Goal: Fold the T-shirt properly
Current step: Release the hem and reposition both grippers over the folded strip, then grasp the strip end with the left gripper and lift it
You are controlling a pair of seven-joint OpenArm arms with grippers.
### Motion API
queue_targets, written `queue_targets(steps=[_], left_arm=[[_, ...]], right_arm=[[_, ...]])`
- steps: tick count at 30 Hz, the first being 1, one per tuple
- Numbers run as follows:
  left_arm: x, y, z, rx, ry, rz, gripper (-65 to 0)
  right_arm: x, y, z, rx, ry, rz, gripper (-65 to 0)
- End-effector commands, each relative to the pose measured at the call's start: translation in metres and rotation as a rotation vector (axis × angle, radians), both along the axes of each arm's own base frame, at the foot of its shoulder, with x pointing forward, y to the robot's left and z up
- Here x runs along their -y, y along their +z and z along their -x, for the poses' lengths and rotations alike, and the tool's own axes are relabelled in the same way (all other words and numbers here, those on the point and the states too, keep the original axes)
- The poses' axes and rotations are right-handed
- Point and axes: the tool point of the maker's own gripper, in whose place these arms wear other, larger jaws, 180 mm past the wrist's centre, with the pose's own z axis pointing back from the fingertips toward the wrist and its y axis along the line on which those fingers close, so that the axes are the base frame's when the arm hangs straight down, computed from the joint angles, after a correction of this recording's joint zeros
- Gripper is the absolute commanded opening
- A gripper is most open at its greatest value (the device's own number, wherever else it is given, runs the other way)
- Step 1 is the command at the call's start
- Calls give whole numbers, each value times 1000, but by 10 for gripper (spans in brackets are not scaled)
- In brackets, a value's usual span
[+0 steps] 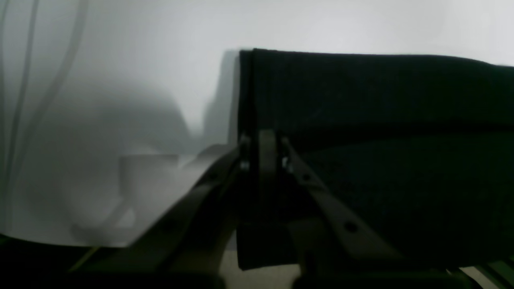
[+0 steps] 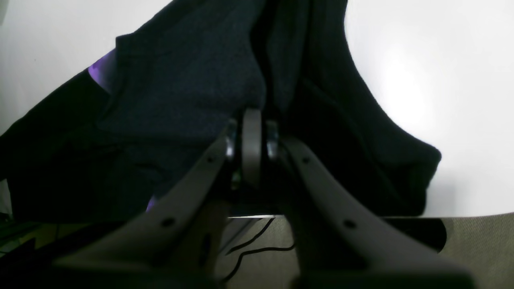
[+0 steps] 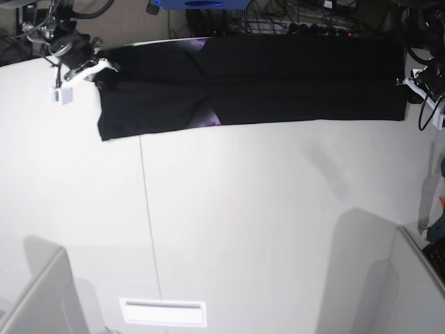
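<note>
Right gripper (image 3: 97, 72): at the left of the base view, on the shirt's left end near the far table edge; its wrist view showed the jaws narrow with black cloth bunched at the tips, but whether they still pinched the cloth or had let go, I could not tell.
T-shirt (image 3: 278, 80): lay along the far edge of the white table (image 3: 264, 223), as a long black band stretched from one arm to the other.
Print: only small purple slivers (image 3: 208, 117) showed near the band's left-middle, so the printed side seemed turned inward.
Left gripper (image 3: 411, 81): at the right end of the band; jaws together on the T-shirt's edge, as the left wrist view showed.
Done: judged from its narrow shape, a lengthwise fold looked made.
Left: the band likely needed folding across its length and squaring up.
Hidden: layer count under the top cloth; the far hem against the clutter behind; wrist views dark and blurred; the left gripper partly cut off at the frame edge.
</note>
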Motion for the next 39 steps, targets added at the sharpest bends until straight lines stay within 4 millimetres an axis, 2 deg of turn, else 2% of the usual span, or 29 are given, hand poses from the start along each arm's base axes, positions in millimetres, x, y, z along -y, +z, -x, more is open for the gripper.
queue_targets(steps=[1, 3, 4, 6, 8, 10, 11, 12, 13, 14, 16, 17, 23, 27, 32, 37, 39], left_arm=[[-5, 9, -4, 20, -18, -28, -650], [-5, 9, -3, 20, -15, -28, -650], [-6, 10, -3, 23, -12, -29, -601], [-5, 9, -3, 27, -4, -23, -464], [-8, 15, -4, 48, 10, -26, -362], [-3, 20, -3, 87, 35, -19, -291], [-1, 22, -3, 105, 45, -16, -288], [4, 23, -2, 118, 51, -10, -299], [10, 22, -2, 127, 57, 1, -339], [15, 20, 0, 129, 62, 11, -402], [27, 8, 4, 115, 70, 49, -635], [33, 1, 4, 96, 59, 61, -650], [40, -37, 21, -74, -8, -45, -650], [42, -52, 12, -99, 13, -62, -650], [52, -67, -16, -105, -10, -40, -650], [56, -57, -58, -24, 7, -9, -650], [57, -50, -72, 7, 7, -5, -650]], right_arm=[[4, 6, -1, 23, 3, 9, -503], [4, 6, -1, 23, 1, 10, -414], [4, 6, -1, 24, -2, 9, -393], [-1, 6, 3, 24, -15, -6, -395], [0, 11, -1, 58, -28, -5, -395], [-11, 18, -8, 134, 26, -11, -398], [-18, 22, -11, 167, 61, -19, -410], [-25, 24, -13, 192, 97, -25, -434], [-29, 24, -13, 196, 114, -22, -473], [-31, 25, -18, 205, 126, -15, -519], [-31, 20, -24, 201, 141, 14, -650], [-31, 11, -23, 176, 149, 24, -650], [-24, -32, -24, 70, 129, 22, -650], [-16, -51, -30, 31, 104, 9, -650], [-7, -67, -51, 14, 89, 30, -650], [0, -73, -76, 13, 101, 127, -650], [12, -69, -86, 26, 52, 144, -650]])
